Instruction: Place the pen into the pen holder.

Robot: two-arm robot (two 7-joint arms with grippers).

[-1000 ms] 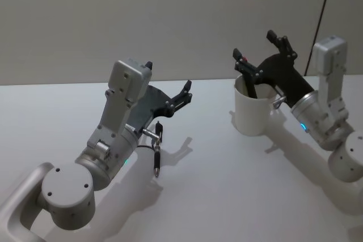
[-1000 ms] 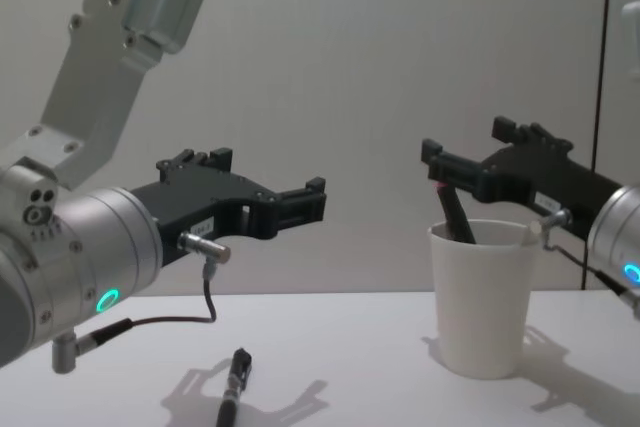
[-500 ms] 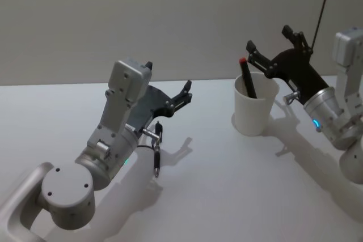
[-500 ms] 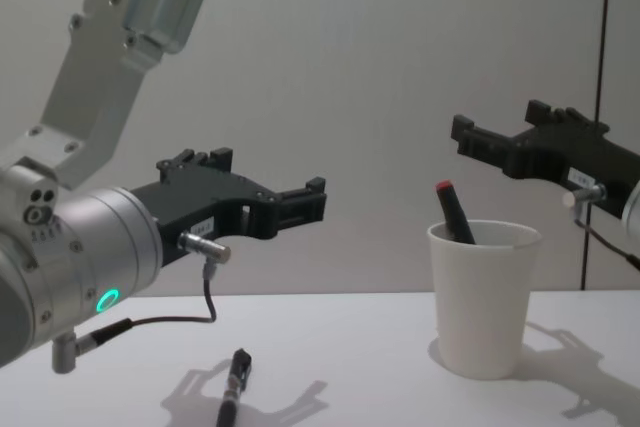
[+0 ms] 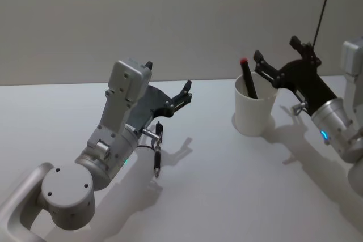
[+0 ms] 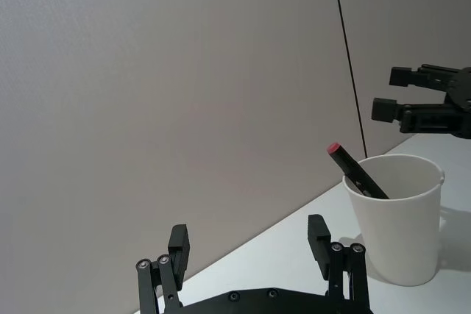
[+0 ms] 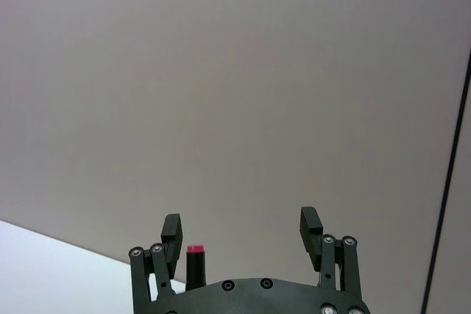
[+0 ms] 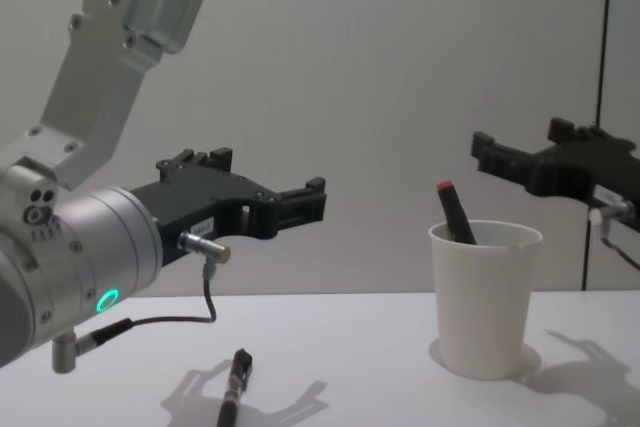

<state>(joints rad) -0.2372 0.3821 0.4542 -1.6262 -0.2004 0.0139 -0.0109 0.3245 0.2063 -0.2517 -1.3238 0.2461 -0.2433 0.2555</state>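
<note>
White pen holder (image 5: pixel 255 114) holds the pen (image 5: pixel 247 77); left end effector (image 6: pixel 248 233) and right end effector (image 7: pixel 241 222) gape empty.

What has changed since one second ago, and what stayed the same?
The right gripper drew back rightward from the white paper cup, open. The pen leans in the cup; cup and left gripper stayed put.

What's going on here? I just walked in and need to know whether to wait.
The pen stands tilted in the white paper cup, red end up. The right pincer hangs open just beside the cup's rim, holding nothing. The left pincer is open and idle above the table, off to the cup's left. The job looks done.
</note>
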